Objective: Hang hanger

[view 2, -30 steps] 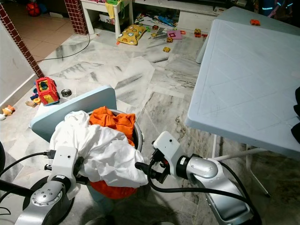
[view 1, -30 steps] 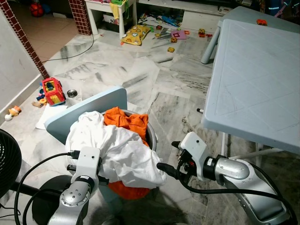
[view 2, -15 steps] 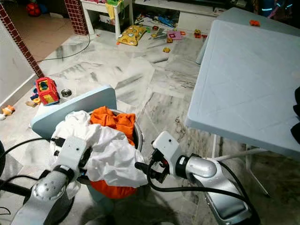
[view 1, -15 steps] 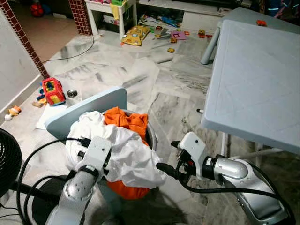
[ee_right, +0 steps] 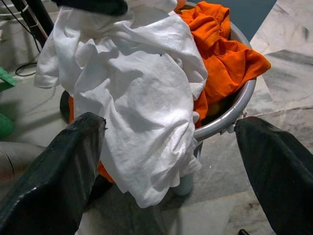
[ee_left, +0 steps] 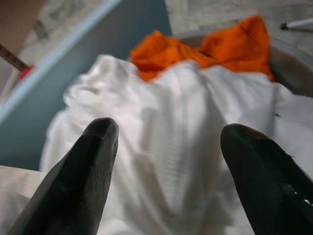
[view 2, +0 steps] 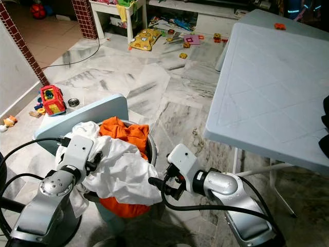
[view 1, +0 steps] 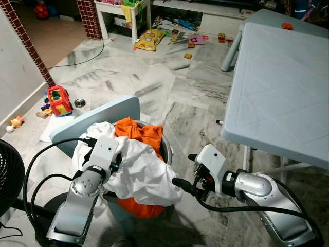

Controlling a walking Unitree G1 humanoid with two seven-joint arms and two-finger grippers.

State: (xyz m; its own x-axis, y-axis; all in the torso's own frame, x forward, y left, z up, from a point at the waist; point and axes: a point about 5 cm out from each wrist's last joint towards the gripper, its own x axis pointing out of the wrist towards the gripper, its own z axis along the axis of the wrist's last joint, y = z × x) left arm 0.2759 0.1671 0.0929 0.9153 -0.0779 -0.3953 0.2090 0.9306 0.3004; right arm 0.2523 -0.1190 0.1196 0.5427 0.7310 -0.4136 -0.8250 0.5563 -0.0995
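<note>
**Left arm up over the laundry, right arm parked beside the basin**

Since a second ago the left arm has lifted from low beside the pile and swung in over it; the left gripper (ee_left: 164, 142) now sits over the near-left part of the white cloth (view 1: 139, 170), jaws spread wide, nothing between them. The left fingertips (ee_left: 100, 129) hover just over the white folds; contact can't be confirmed. Right arm, basin and table haven't shifted.

Right gripper (ee_right: 168, 122) is low on the right side of the basin, pointing left at it. Jaws spread wide, holding nothing. Its fingers (view 1: 181, 183) end just beside the hanging edge of the white cloth.

Laundry: metal basin (ee_right: 234, 105) on a pale blue chair, heaped full. White cloth is on top and drapes over the near rim. Orange cloth (view 1: 141, 131) is under it, showing at the far side and again below the near edge. The chair's backrest is just behind the basin on the far-left side.

Hanger: can't make one out anywhere in view, so its location is unknown.

Surroundings: pale blue table (view 1: 282, 82) to the right, black fan (view 1: 9, 177) near left, red toy (view 1: 57, 99) far left, more toys (view 1: 150, 37) scattered at the far end.
</note>
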